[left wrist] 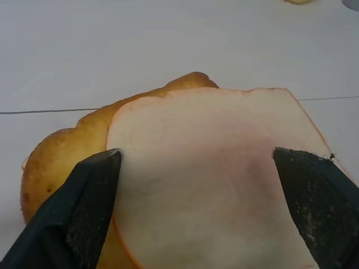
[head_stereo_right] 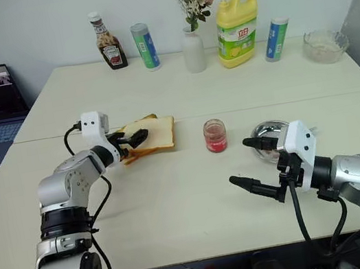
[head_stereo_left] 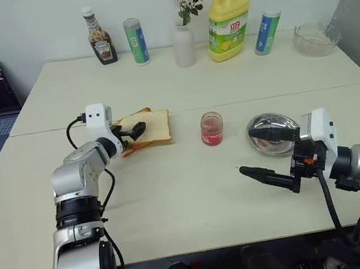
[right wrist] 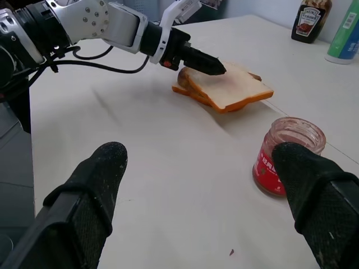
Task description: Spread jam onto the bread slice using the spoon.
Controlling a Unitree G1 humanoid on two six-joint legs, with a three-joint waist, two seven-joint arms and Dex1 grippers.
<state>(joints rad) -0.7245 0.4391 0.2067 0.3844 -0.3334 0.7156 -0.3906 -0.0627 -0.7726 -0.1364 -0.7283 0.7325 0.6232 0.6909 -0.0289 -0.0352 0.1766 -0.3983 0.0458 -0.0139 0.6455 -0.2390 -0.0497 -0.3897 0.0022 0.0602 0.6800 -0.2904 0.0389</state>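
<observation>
Right gripper (head_stereo_left: 266, 156), spread wide and empty, hovers low over the table (head_stereo_left: 178, 204) at the lower right of the left eye view, just in front of the round steel dish (head_stereo_left: 272, 133). I cannot make out the spoon; my guess is that it lies in or beside that dish, so this gripper should find the slim handle first and pinch it near the end, keeping the bowl free for scooping. Left of the dish, at the middle of the frame, the open jar of jam (head_stereo_left: 212, 128) stands alone, well apart from both arms. Farther left, the left gripper (head_stereo_left: 132, 133) is also spread, its fingers straddling the near edge of the bread slice (head_stereo_left: 153, 126), which rests on top of a golden bread chunk (left wrist: 61, 162). It should steady the slice lightly without crushing the crumb. Bottles, a vase and a glass bowl line the far edge.
</observation>
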